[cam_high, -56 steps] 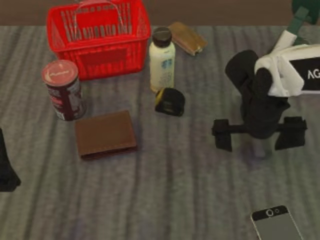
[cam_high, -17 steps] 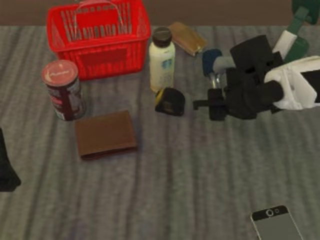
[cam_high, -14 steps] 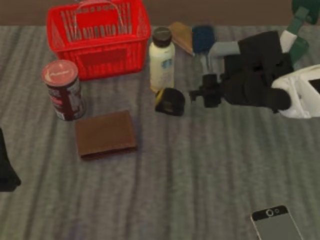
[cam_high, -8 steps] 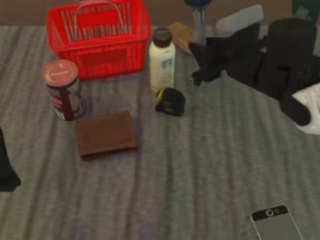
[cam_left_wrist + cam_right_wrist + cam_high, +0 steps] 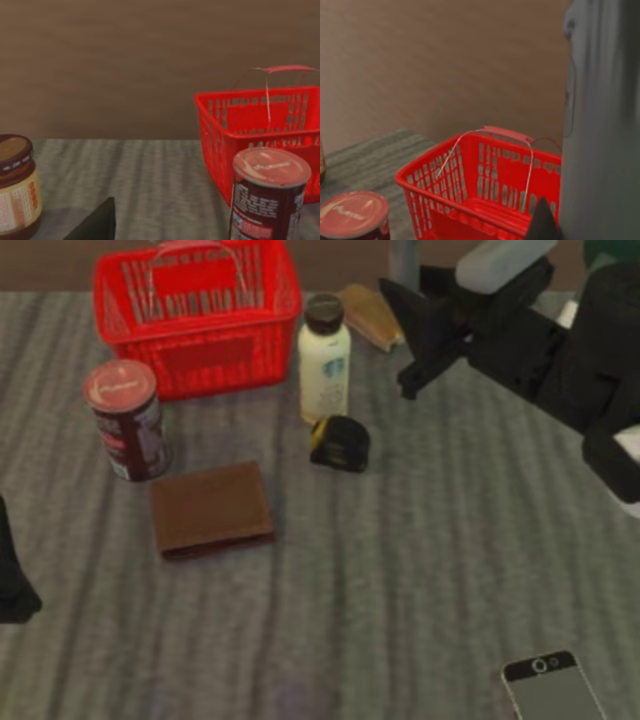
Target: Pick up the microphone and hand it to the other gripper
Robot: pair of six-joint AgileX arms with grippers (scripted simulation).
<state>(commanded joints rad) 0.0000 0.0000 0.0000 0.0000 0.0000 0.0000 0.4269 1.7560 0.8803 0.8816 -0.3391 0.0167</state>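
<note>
In the top view only the microphone's grey handle (image 5: 405, 260) shows, at the far edge; its head is out of that picture. My right gripper (image 5: 405, 300) is raised over the table's far right part, to the right of the cream bottle, and is shut on the handle. In the right wrist view the handle (image 5: 600, 125) fills one side as a tall grey cylinder, with one black fingertip (image 5: 542, 225) beside it. The other gripper, my left gripper (image 5: 12, 575), is parked at the table's left edge. One of its black fingers (image 5: 97, 225) shows in the left wrist view, with nothing beside it.
A red basket (image 5: 200, 315) stands at the far left, with a red can (image 5: 128, 420) in front of it. A cream bottle (image 5: 325, 355), black tape measure (image 5: 340, 443) and brown wallet (image 5: 210, 508) sit mid-table. A phone (image 5: 550, 685) lies near right. A jar (image 5: 15, 190) stands by the left gripper.
My right gripper closed on the microphone at the table's right, lifted it and swung it up toward the far side. The microphone's head has left the top view. The left arm has not moved.
</note>
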